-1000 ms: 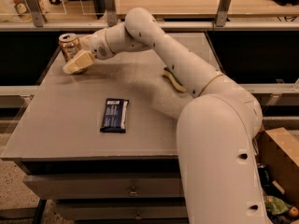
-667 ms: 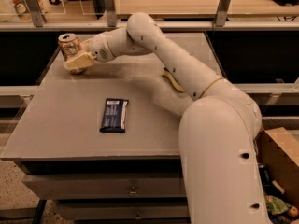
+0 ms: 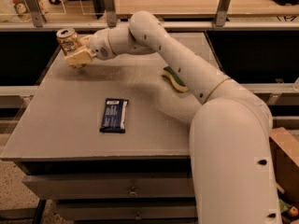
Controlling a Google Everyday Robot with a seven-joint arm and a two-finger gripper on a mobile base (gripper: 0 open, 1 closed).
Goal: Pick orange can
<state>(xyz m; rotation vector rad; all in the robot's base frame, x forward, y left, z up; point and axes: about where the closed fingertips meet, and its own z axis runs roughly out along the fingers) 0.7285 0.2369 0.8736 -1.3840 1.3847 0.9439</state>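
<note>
The orange can (image 3: 67, 39) is at the table's far left corner, tilted, its silver top facing up and left. My gripper (image 3: 77, 55) reaches across the table from the right and is shut on the can's lower body. The can is a little above the grey tabletop (image 3: 70, 120), with a shadow under the fingers (image 3: 80, 58). The can's lower part is hidden behind the fingers.
A dark blue snack packet (image 3: 113, 115) lies flat in the middle of the table. A green and yellow sponge (image 3: 175, 80) lies to the right, beside my arm. A railing with posts (image 3: 110, 6) runs behind the table. A cardboard box (image 3: 285, 167) stands at the lower right.
The can and my gripper have risen slightly at the far left corner, and the can has tilted. The packet and sponge have not moved.
</note>
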